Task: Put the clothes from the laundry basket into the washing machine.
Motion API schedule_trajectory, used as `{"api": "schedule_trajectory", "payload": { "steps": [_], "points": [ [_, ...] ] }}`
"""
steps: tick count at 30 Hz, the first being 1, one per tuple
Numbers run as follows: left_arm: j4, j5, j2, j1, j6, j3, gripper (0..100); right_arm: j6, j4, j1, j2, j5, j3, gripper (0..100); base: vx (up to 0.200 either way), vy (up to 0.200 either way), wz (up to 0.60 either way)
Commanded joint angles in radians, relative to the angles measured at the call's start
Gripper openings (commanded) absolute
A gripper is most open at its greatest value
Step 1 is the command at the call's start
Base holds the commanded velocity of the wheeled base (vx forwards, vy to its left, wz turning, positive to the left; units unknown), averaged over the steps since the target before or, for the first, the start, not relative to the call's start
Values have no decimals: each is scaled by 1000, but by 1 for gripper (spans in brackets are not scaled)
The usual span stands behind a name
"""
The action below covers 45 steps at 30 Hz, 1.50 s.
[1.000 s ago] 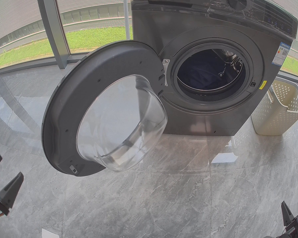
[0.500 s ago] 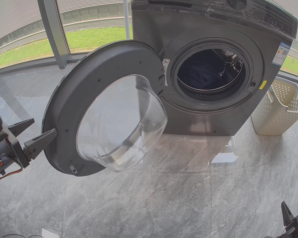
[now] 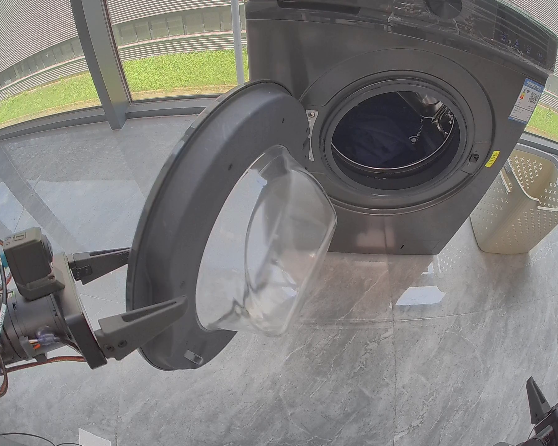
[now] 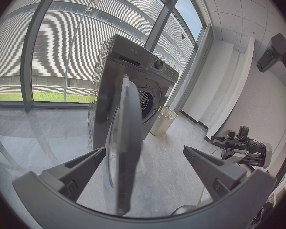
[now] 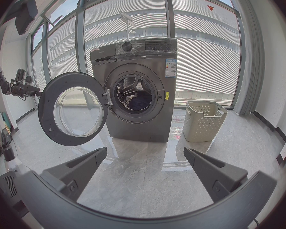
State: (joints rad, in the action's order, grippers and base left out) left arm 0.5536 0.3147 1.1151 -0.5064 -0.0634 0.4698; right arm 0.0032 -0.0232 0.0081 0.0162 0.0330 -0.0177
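Straddling the free edge of the round dark-grey door (image 3: 229, 174) with its bulging clear window, the left gripper (image 3: 155, 280) is spread wide. One black finger (image 3: 99, 261) lies behind the rim and the other in front of it, low on the side away from the hinge (image 3: 309, 132). Seen from the left wrist, the door stands edge-on between the fingers, close to one and well apart from the other. The nearer finger is pushing it toward the machine.

The door hangs partly swung out from the grey front-loading washing machine (image 3: 409, 44), leaving the round mouth of the drum (image 3: 440, 119) uncovered. Dark blue clothes (image 3: 378, 140) lie inside the drum. A cream perforated plastic laundry basket (image 3: 527, 205) stands upright on the floor just beside the machine's right front corner, well apart from the door.

The right gripper (image 3: 549, 371) sits low at the robot's right, fingers parted wide with nothing between them, well apart from machine and basket. Between it and the door's lower rim spreads a broad stretch of glossy grey marble-patterned floor (image 3: 353, 373). Left of the door, more floor runs back to the tall windows (image 3: 167, 63).
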Motion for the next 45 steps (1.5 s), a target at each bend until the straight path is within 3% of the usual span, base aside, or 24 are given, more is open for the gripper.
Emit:
{"api": "schedule_trajectory", "payload": {
  "steps": [1,3,7,13,19,22,31,40,45],
  "points": [
    [3,-28,-28,-34,-7,6,100,0,0,0,-16,1,10,100,0,0,0],
    [6,-43,-24,-26,-9,10,100,0,0,0,-16,1,10,100,0,0,0],
    [48,-57,-23,60,-13,41,100,0,0,0,-16,1,10,100,0,0,0],
    [88,-37,-21,209,-53,67,100,-2,0,0,-16,-1,10,100,0,0,0],
    [86,-12,43,236,-44,49,100,-2,0,0,-16,1,10,100,0,0,0],
    [88,-12,74,220,-36,47,100,-2,0,0,-16,-1,10,100,0,0,0],
    [131,-52,170,23,-33,58,100,-2,0,0,-16,1,10,100,0,0,0],
    [207,-89,284,-38,-33,116,100,-2,0,0,-16,1,10,100,0,0,0],
    [252,-167,373,-112,-42,173,100,-2,0,0,-16,1,10,100,0,0,0]
  ]
}}
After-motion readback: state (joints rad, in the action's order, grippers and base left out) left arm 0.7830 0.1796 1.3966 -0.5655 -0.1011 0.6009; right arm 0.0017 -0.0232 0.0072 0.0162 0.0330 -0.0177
